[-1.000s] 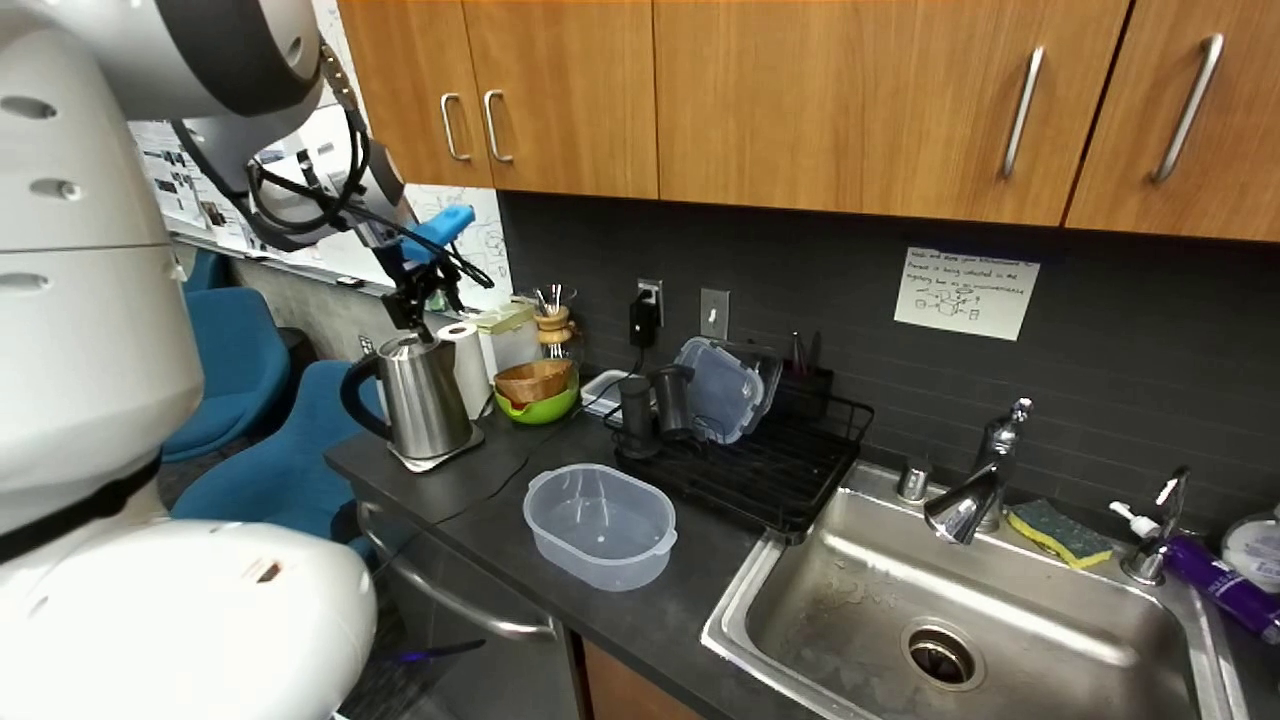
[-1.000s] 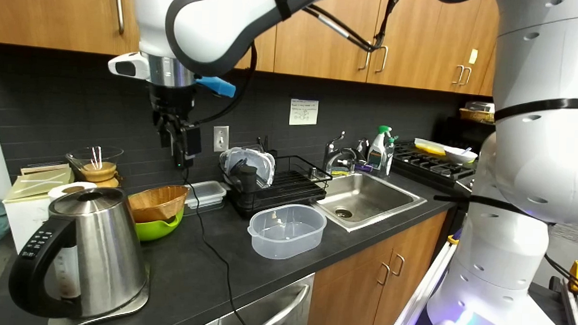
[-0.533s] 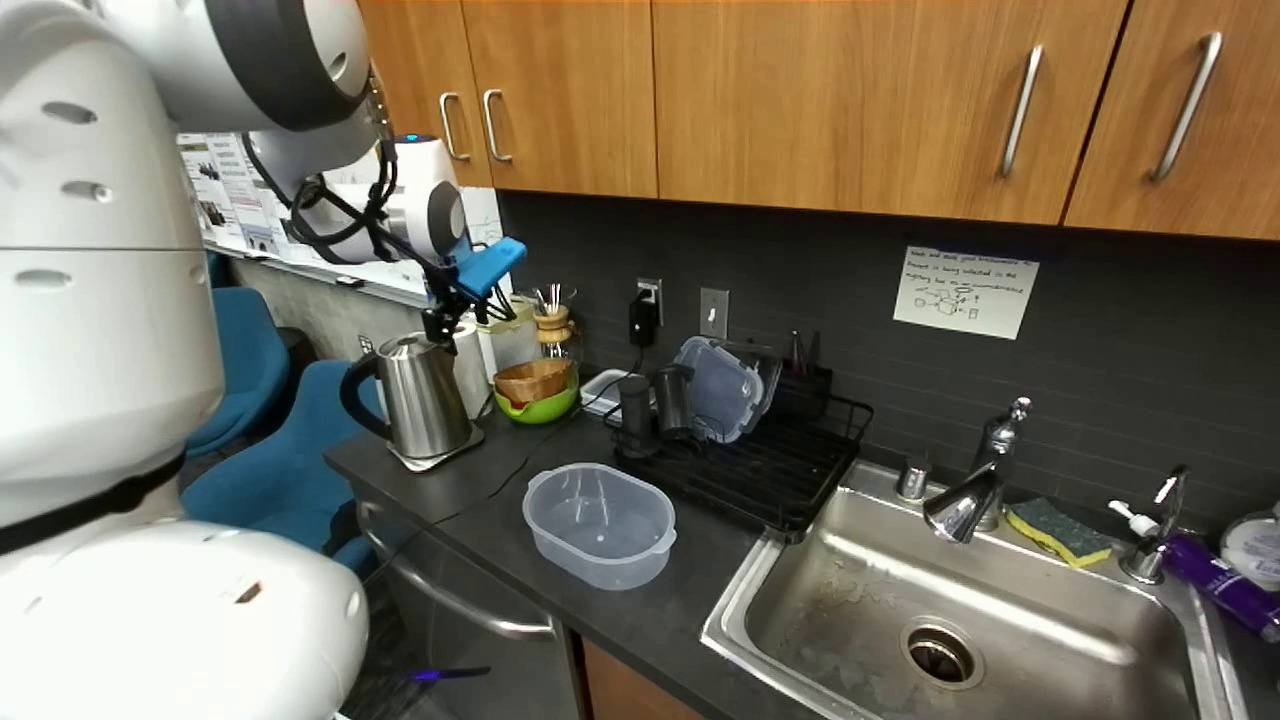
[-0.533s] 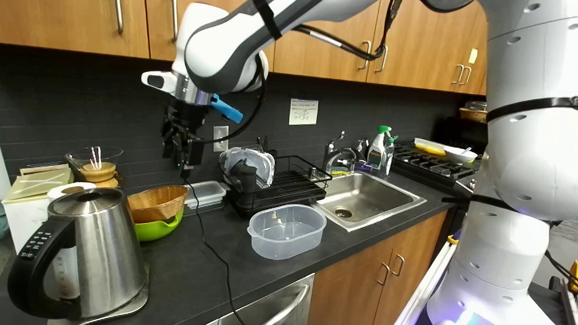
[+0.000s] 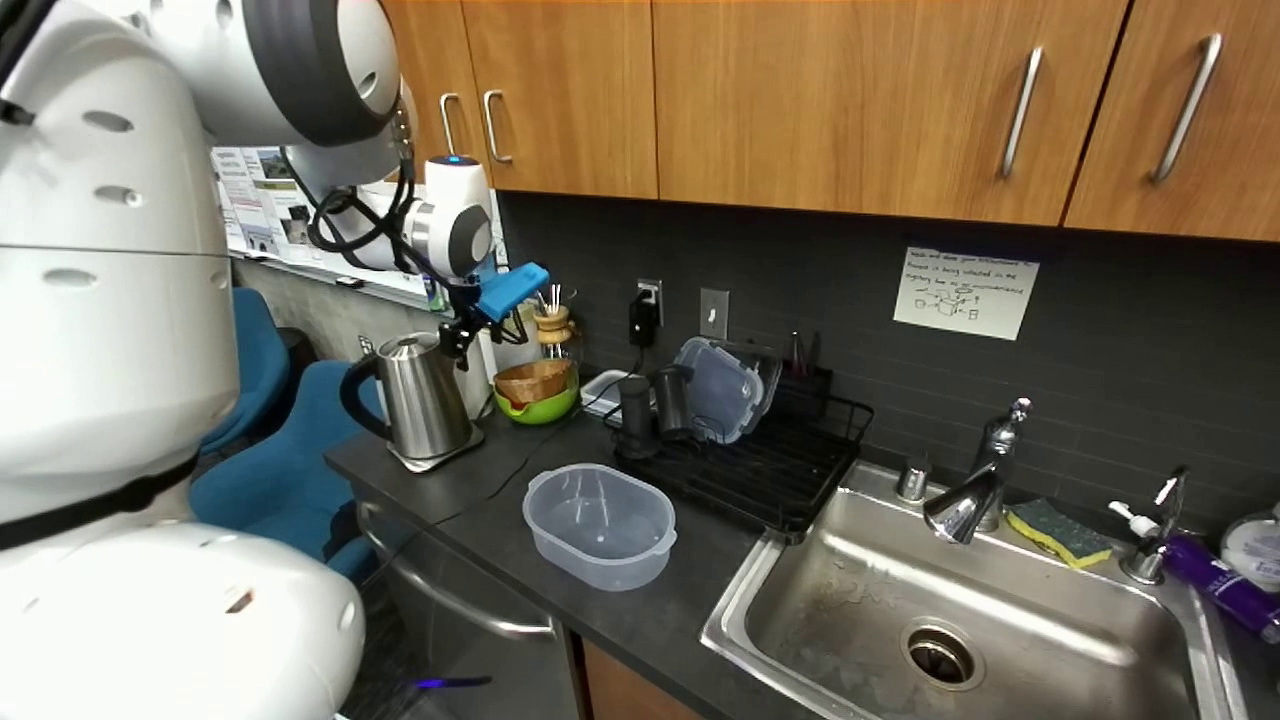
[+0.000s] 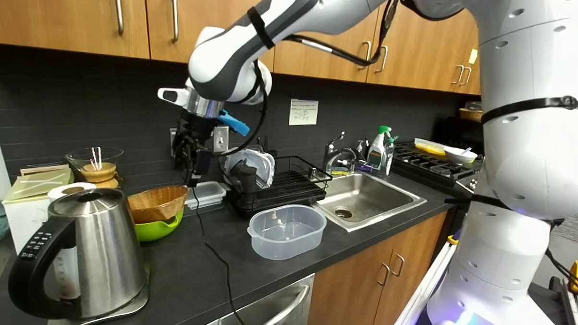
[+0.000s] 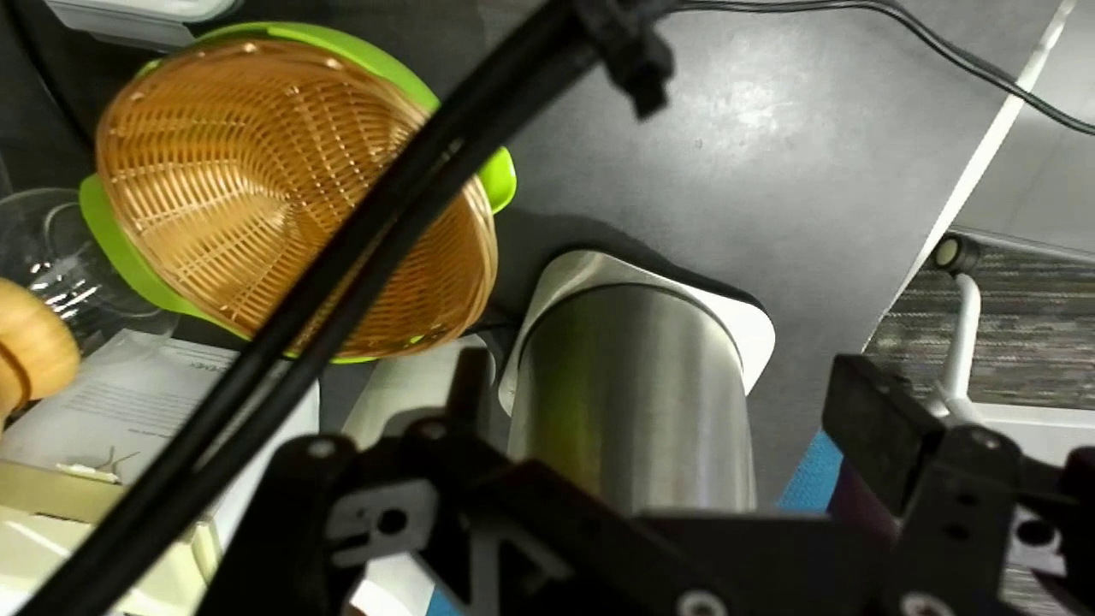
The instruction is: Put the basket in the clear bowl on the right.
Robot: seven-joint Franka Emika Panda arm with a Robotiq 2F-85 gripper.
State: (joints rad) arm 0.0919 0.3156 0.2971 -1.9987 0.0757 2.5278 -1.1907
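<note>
1. a white and grey robot arm point(image 6: 220, 59) reaches over a dark kitchen desk point(image 6: 181, 274); its black pincer point(image 7: 671, 398) points down, hanging above the desk near a steel kettle point(image 6: 110, 257) and a wicker basket point(image 7: 248, 180).
2. in the wrist view the pincer's two fingers point(image 7: 874, 419) stand wide apart, and the kettle shows beyond the gap. in both exterior views they are too small and dark to read.
3. the basket rests in a bright green bowl point(image 6: 157, 231), its rim above the bowl's; seen from the wrist, its woven hollow faces up and green shows around parts of its edge.
4. the clear bowl point(image 6: 286, 244), an oval plastic tub, stands upright on the desk, well apart from the basket and to its right in both exterior views. it sits between the green bowl and a steel sink point(image 5: 830, 600), near a black dish rack point(image 5: 770, 490) holding clear plastic ware point(image 5: 720, 390).
5. the kettle stands on a pale flat base point(image 7: 742, 329). behind it, in an exterior view, are a white box point(image 6: 20, 220) and a glass vessel point(image 6: 100, 173) with a wooden collar.
6. black cables point(image 7: 505, 94) cross the wrist view diagonally, hiding part of the basket.
7. higher up, wooden cabinets point(image 5: 870, 110) hang on a dark wall point(image 5: 830, 260), with a handwritten note point(image 5: 966, 292) fixed below them.
</note>
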